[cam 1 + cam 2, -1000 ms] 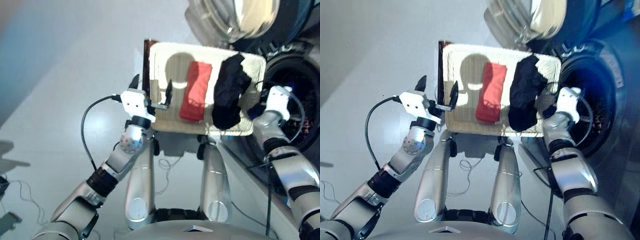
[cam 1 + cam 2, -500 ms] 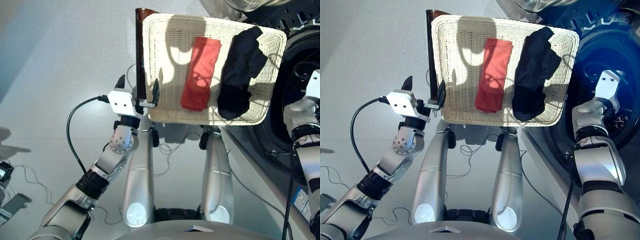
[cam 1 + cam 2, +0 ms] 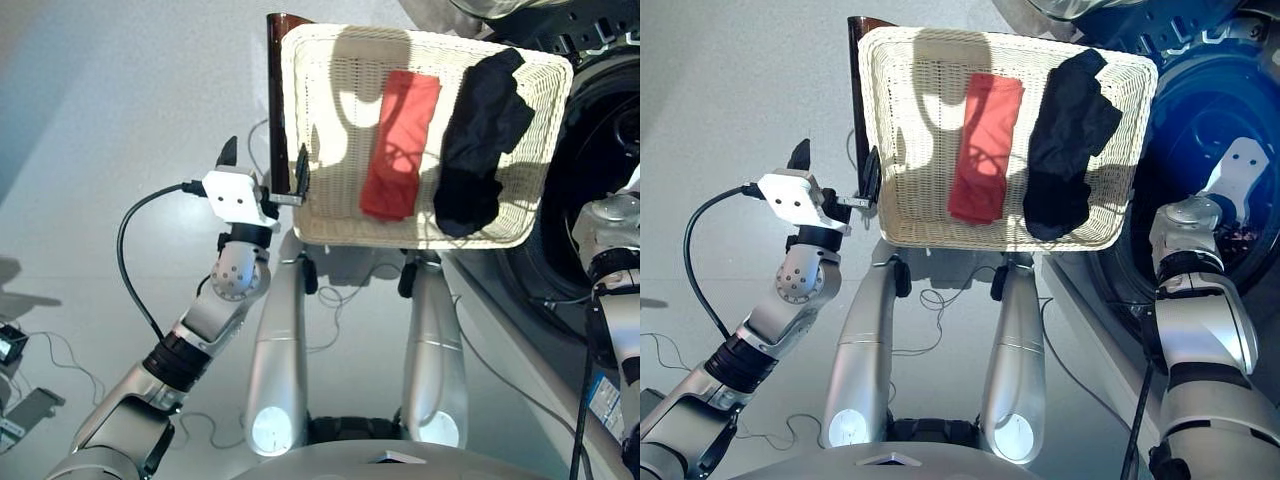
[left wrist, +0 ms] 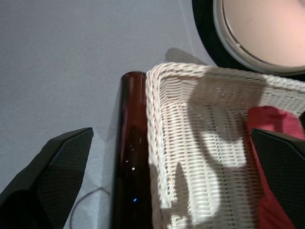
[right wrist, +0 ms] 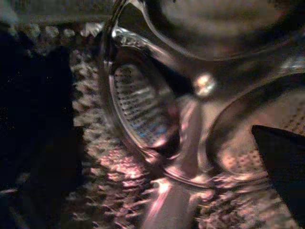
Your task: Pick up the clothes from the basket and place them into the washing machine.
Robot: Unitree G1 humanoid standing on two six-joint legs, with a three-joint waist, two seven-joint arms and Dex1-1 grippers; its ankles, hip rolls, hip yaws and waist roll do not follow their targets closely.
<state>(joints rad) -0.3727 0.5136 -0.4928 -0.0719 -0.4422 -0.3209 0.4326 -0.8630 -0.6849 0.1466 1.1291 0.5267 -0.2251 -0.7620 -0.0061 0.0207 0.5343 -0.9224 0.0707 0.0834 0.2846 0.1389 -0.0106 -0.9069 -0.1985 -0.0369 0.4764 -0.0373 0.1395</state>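
A: What is the floor (image 3: 120,90) like?

B: Pale grey and smooth, with thin cables (image 3: 45,385) lying on it near the robot. The basket (image 3: 330,80) stands out in front, and the washing machine (image 3: 1200,130) is on the robot's right, its porthole right beside the basket's right end.

A: And the clothes?

B: A red piece (image 3: 400,143) lies lengthwise in the middle of the basket. A black piece (image 3: 482,140) lies just to its right, its upper end reaching up to the far rim. I see no navy one from the head.

A: Where are the tools?

B: The left tool (image 3: 262,172) is at the basket's left end, fingers spread wide. One finger is outside over the floor, the other by the wall, with the dark brown edge (image 3: 277,100) between them.

A: Does the wrist camera add anything?

B: Yes. The left wrist view shows the brown edge (image 4: 131,157) as a glossy bar tight against the wicker wall (image 4: 159,157), and the round glass door (image 4: 259,28) beyond the far rim. It confirms the gap between the fingers, which grip nothing.

A: The right tool?

B: From the head only its white wrist (image 3: 1235,175) shows at the porthole. The right wrist view looks into the perforated steel drum (image 5: 138,100), with something dark at one side that I cannot identify. One black fingertip (image 5: 286,152) shows; whether that tool is spread or closed, I cannot tell.
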